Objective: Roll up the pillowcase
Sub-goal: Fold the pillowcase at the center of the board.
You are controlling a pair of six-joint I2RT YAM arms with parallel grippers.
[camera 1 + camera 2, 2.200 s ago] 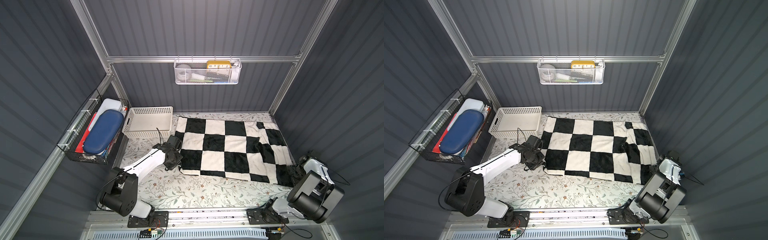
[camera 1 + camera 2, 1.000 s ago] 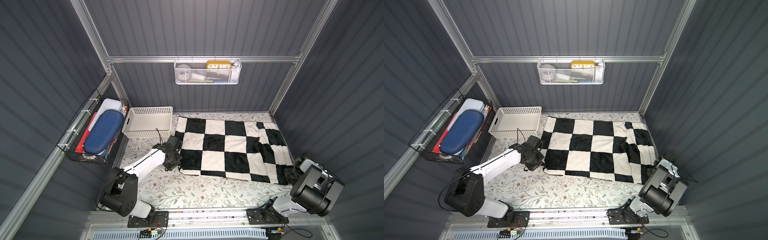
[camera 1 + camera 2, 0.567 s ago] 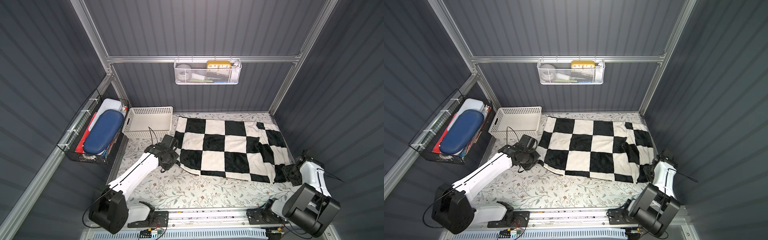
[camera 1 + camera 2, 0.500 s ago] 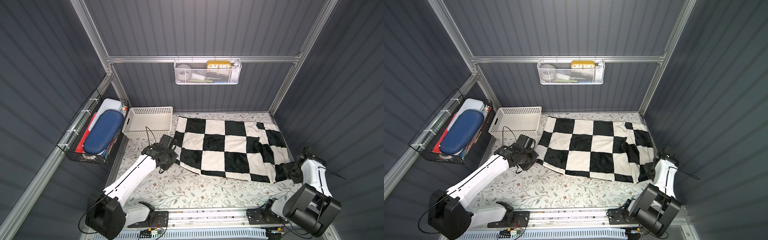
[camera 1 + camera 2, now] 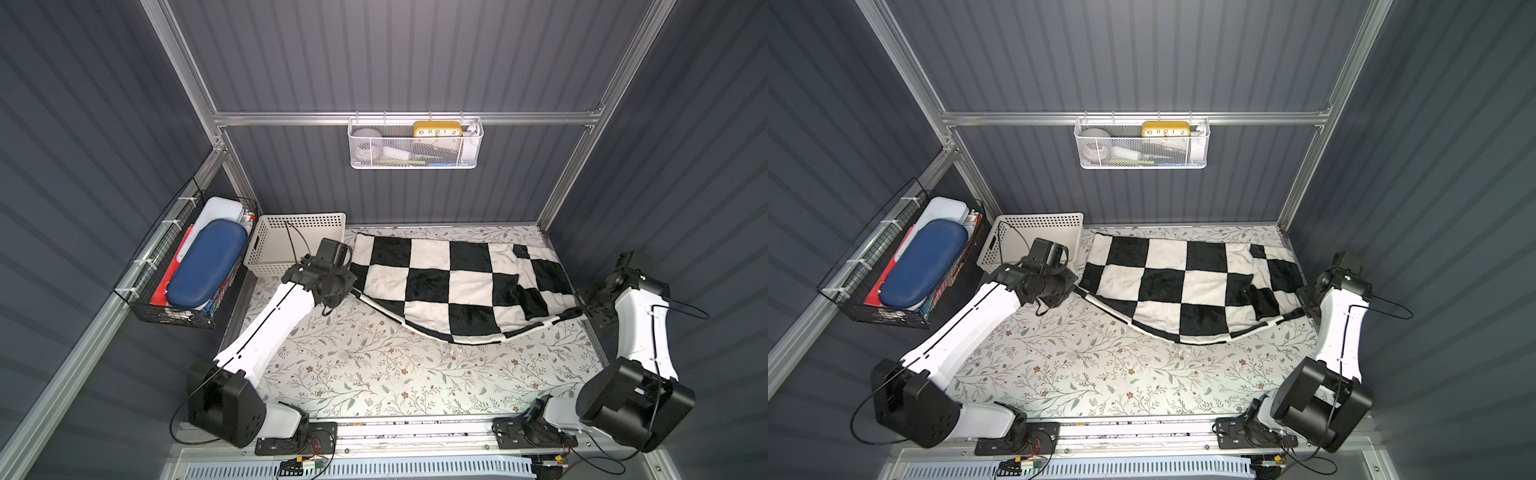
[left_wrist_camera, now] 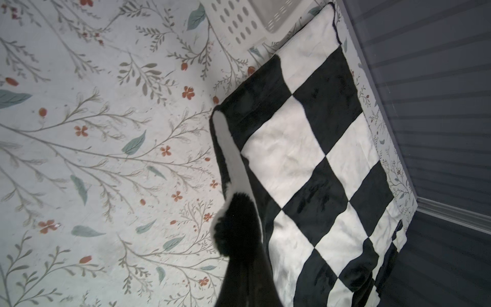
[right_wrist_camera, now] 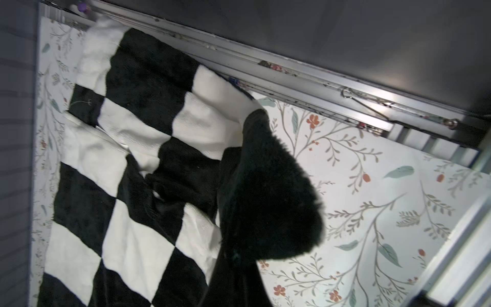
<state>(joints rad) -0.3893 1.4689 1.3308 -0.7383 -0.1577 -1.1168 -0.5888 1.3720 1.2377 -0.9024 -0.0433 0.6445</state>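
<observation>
Left claw [image 5: 351, 290] and right claw [image 5: 581, 311] each pinch a raised near corner of the pillowcase [image 5: 453, 282], its far half lying on the mat [image 5: 374, 374]; I'd swing both forward together, level, edge taut.

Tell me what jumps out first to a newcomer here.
The black-and-cream checkered pillowcase dominates the back of the floral table, its near edge held up at both corners by the left gripper and right gripper. Next, the blue case in the wire basket on the left wall.
</observation>
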